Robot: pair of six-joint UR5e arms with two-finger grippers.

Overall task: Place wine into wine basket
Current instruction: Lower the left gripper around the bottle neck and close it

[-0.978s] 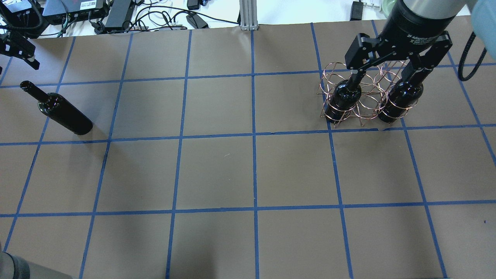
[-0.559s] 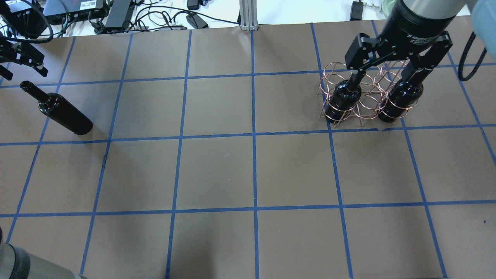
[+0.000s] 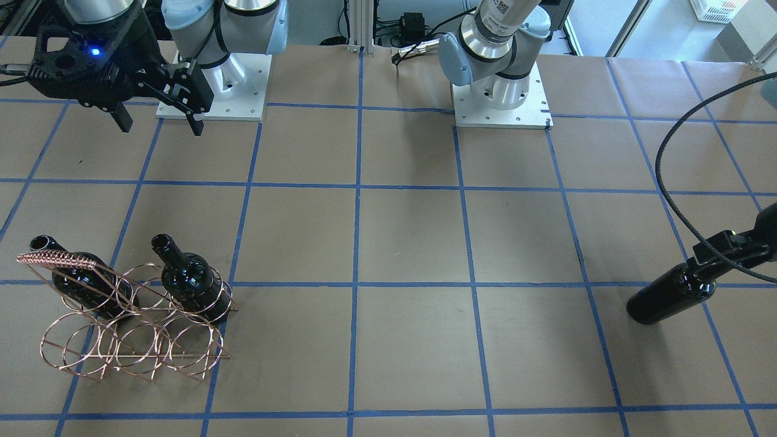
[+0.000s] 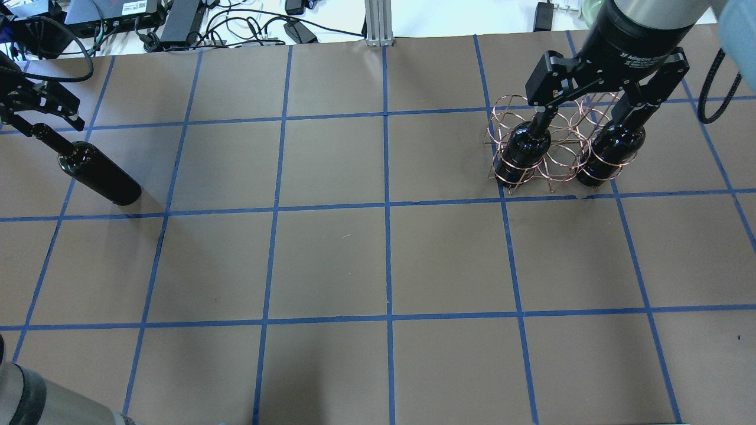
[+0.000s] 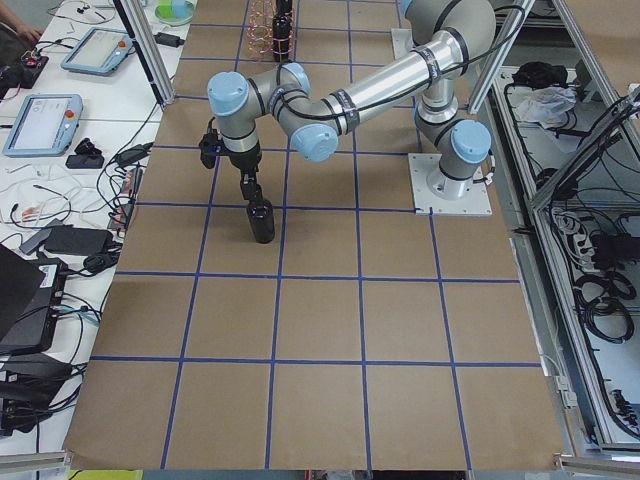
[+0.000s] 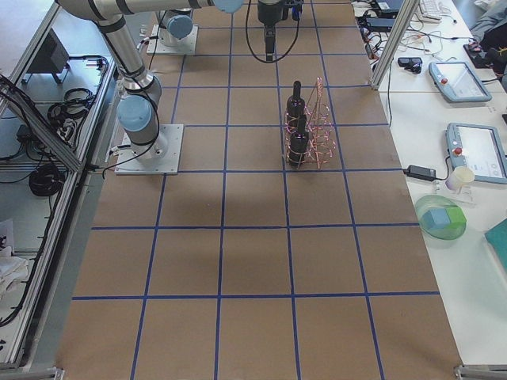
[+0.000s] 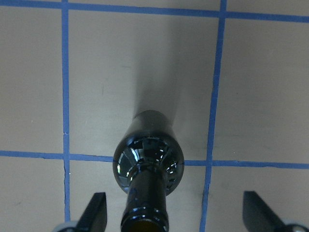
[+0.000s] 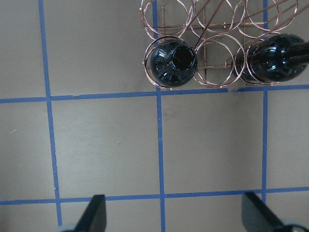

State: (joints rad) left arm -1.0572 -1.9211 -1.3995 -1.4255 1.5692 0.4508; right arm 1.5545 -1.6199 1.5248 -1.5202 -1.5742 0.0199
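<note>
Overhead exterior view: a glossy black glass wine bottle stands upright at the far left of the brown gridded worktop, well apart from the copper-coloured wire wine basket at far right. The left gripper brackets the bottle's neck. Left wrist view: the fingers are spread, and the neck sits off-centre between them, touching neither. The step in hand is judged to be the grasp approach. Right wrist view: the right gripper, released and empty, hovers near the basket. Two other black bottles fill the basket's outer rings, and the ring between them is vacant. Next move: centre, clench on the neck, lift vertically, carry across.
</note>
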